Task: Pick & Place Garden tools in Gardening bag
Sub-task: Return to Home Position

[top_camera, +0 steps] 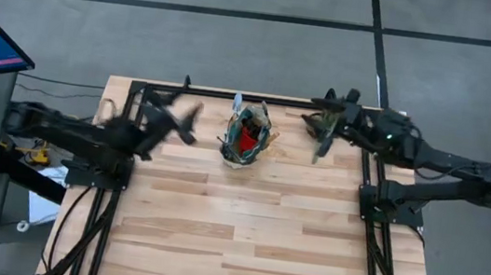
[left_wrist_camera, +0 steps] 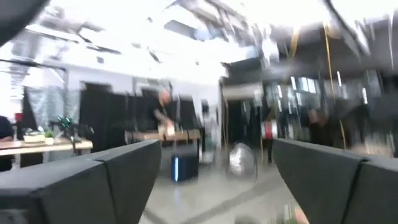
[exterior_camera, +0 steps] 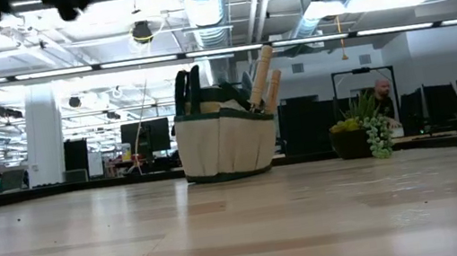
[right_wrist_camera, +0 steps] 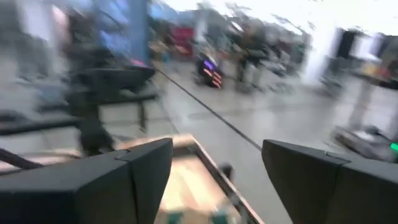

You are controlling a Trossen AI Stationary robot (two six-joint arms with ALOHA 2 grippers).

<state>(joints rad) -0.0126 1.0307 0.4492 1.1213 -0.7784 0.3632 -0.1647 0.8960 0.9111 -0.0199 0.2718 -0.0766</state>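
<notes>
Your bag [top_camera: 245, 142] stands upright at the far middle of the table [top_camera: 242, 240], resting on the wood with neither arm touching it; from the low view you see two trowels [exterior_camera: 262, 76] poking their wooden handles out of its right side, and the dark shears [exterior_camera: 188, 89] standing up at its left; from above, a red piece [top_camera: 247, 140] shows inside it. No tool lies loose on the boards that you can see. Your left gripper [top_camera: 182, 120] hangs above the table just left of the bag, apart from it; its wrist view shows the fingers [left_wrist_camera: 112, 180] spread wide with nothing between them. Your right gripper [top_camera: 319, 137] is over the far right of the table, close to the plant [exterior_camera: 365, 130] and well right of the bag; its fingers [right_wrist_camera: 118, 180] are also wide apart and hold nothing.
</notes>
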